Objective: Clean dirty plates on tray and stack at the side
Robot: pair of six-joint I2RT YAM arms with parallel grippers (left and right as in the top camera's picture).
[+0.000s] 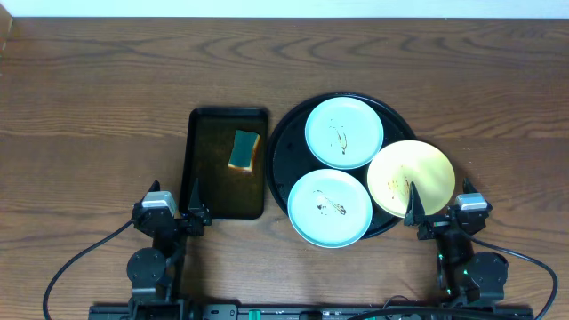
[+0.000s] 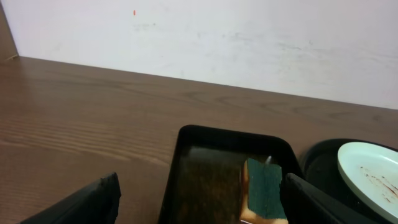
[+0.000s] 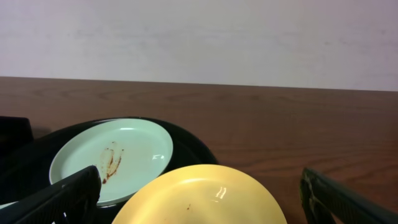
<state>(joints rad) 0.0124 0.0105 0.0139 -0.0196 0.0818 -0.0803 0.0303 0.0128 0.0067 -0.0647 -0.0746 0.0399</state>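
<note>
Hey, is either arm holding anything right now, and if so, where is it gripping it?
Nothing is held. The left gripper and the right gripper are both open and empty.

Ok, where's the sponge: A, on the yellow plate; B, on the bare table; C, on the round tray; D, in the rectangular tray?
D: the sponge lies inside the rectangular tray, which sits to the left of the round tray.
</note>
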